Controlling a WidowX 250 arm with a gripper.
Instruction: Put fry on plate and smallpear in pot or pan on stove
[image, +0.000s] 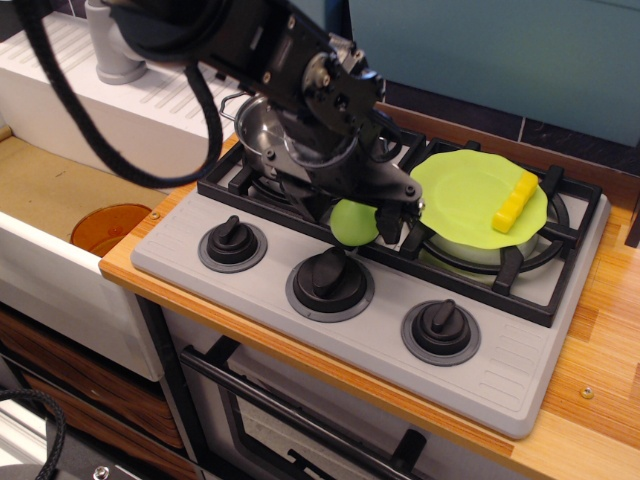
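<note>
Smallpear (352, 222) sits at front edge of stove (330, 300), just ahead of pot (262, 125). Hand (356, 215) straddles it, fingers either side; we cannot tell if clamped. We judge pear light, rigid, slick plastic: grip widest belly. Fry (515, 201) already on plate (465, 195).

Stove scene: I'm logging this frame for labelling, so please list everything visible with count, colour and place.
Stove: one, grey with black grates, on the wooden counter.
Knobs: three, black, along the stove front.
Pot: one, steel, back left burner.
Plate: one, lime green, right burner.
Fry: one, yellow, on the plate's right side.
Smallpear: one, light green, grate front edge, between the fingers.
Orange dish: one, in the sink at left.
Faucet: one, grey, far left.
Gripper: one, black, around the smallpear.
</note>
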